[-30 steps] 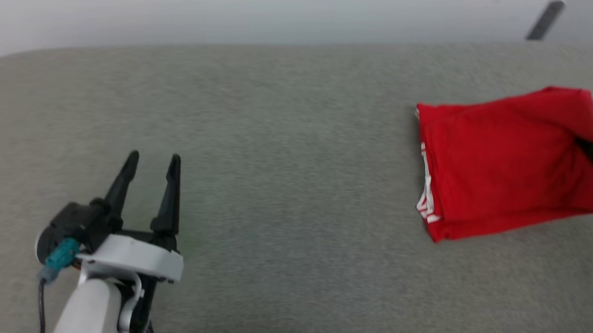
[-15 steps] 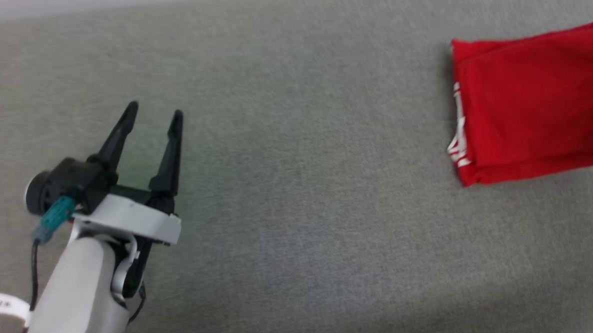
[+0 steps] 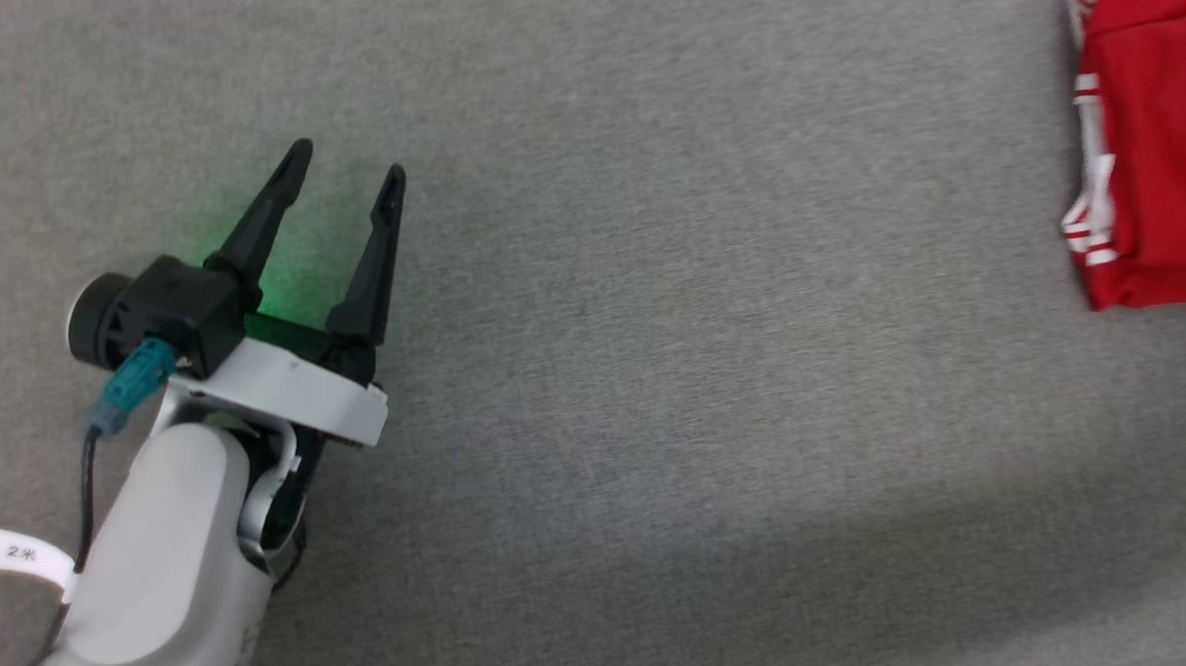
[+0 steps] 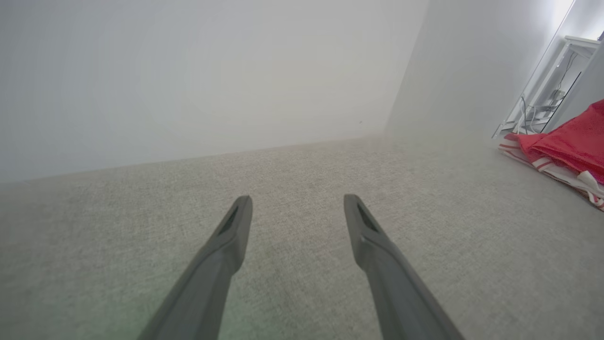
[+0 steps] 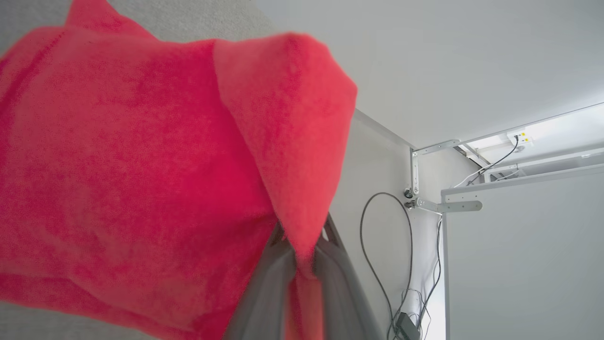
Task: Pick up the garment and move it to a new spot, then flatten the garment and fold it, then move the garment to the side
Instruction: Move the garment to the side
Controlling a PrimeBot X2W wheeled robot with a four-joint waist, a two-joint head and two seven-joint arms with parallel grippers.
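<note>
A: Step in hand?

B: Most likely the last one: shifting the garment (image 3: 1162, 148) to the side. Already folded into a compact red stack, to judge by the layered edges and the double white stripe trim (image 3: 1086, 219) at its left side.

A: Lying where?

B: At the far right edge of the head view, on the grey woven surface (image 3: 651, 376), well apart from the left gripper (image 3: 349, 158). Seen from the right wrist, bunched up close in front of the camera, with one flap raised. Hard to tell how much of it is off the surface.

A: And the jaws?

B: On the right gripper (image 5: 302, 245), pressed nearly together, pinching a fold of the red cloth. On the left, spread wide and empty, low over bare surface.

A: Next move?

B: Probably carrying or dragging the stack further right, then setting down and letting go. Calls for a pinch through every layer, otherwise a real risk of lifting only the top one and undoing the fold. Better done low and slow, sliding rather than swinging. Worth minding the wall (image 5: 448, 61) and the hanging cable (image 5: 377, 245) beyond the right fingers. Nothing for the left arm but to hold clear.
</note>
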